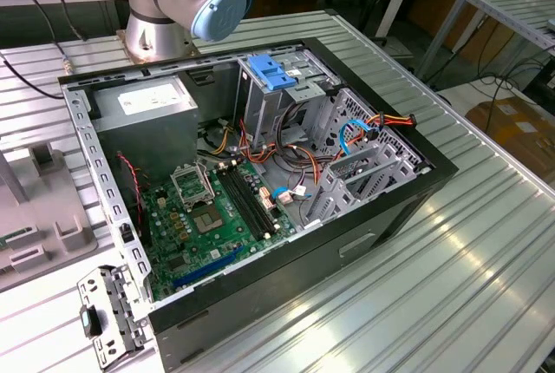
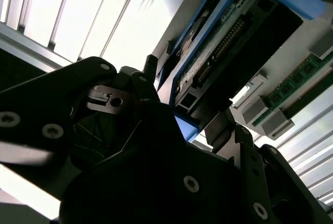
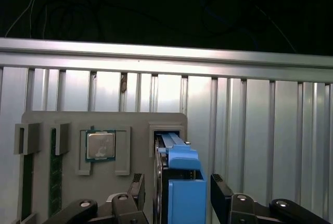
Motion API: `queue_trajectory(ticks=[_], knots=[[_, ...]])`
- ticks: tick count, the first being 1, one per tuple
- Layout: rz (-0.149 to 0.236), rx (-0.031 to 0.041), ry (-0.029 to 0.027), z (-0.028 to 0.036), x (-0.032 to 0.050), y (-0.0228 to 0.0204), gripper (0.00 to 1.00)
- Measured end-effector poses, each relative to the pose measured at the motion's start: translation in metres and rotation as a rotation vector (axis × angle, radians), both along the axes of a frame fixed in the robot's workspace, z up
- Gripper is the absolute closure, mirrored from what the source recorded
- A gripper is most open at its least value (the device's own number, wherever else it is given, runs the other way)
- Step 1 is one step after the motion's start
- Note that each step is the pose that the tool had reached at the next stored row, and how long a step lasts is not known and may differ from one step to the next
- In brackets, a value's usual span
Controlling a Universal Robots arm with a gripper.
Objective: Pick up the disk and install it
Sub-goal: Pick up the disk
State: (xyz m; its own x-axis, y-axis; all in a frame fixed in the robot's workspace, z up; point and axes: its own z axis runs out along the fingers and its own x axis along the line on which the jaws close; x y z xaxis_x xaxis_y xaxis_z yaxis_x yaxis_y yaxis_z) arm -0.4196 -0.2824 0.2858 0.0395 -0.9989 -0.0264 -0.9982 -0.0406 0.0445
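Gripper (image 3: 178, 185) is sitting with its fingers (image 3: 137, 185) spread, one on each flat side of the disk (image 3: 179, 153). In the first wrist view a sliver of gap is showing beside one finger, so it's straddling, not clamping. The disk is standing on edge in a slot of the grey parts holder (image 3: 104, 122), with its blue rail facing up. In the second wrist view its connector end (image 2: 229, 41) is sticking out between the fingers (image 2: 151, 73). A processor chip (image 3: 100, 146) is lying in the pocket just beside that slot, with memory sticks (image 3: 54, 182) slotted further along. The holder is resting on the ribbed aluminium table (image 3: 260, 130). In the exterior view the open computer case (image 1: 390, 208) is lying on its side on the table, with the motherboard (image 1: 208, 217) exposed. The drive cage (image 1: 286, 100) is standing inside the case, and the arm base (image 1: 165, 17) is standing behind it. The holder is at the exterior view's left, near the case.
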Motion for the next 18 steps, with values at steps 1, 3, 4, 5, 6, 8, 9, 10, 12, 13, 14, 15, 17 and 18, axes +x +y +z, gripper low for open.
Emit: queue_trajectory(ticks=[1, 3, 4, 5, 6, 8, 9, 10, 12, 13, 14, 15, 17, 18], knots=[[0.000, 0.0000, 0.0000, 0.0000, 0.0000, 0.0000, 0.38], [0.000, 0.0000, 0.0000, -0.0001, 0.0000, 0.0000, 0.38], [0.000, 0.0001, -0.0001, -0.0002, 0.0000, 0.0000, 0.38], [0.000, 0.0000, 0.0000, -0.0002, 0.0000, 0.0000, 0.38], [0.000, 0.0000, 0.0000, -0.0003, 0.0000, 0.0000, 0.63], [0.000, 0.0000, 0.0000, -0.0005, 0.0000, 0.0000, 0.63], [0.000, 0.0000, 0.0000, -0.0005, 0.0000, 0.0000, 0.63], [0.000, 0.0000, 0.0000, -0.0005, 0.0000, 0.0000, 0.63], [0.000, 0.0000, 0.0000, -0.0006, 0.0000, 0.0000, 0.63], [0.000, 0.0000, 0.0000, -0.0006, 0.0000, 0.0000, 0.63], [0.000, 0.0000, 0.0000, -0.0006, 0.0000, 0.0000, 0.63], [0.000, 0.0000, 0.0000, -0.0006, 0.0000, 0.0000, 0.63], [0.000, 0.0000, 0.0000, -0.0006, 0.0000, 0.0000, 0.63], [0.000, 0.0000, 0.0000, -0.0006, 0.0000, 0.0000, 0.63]])
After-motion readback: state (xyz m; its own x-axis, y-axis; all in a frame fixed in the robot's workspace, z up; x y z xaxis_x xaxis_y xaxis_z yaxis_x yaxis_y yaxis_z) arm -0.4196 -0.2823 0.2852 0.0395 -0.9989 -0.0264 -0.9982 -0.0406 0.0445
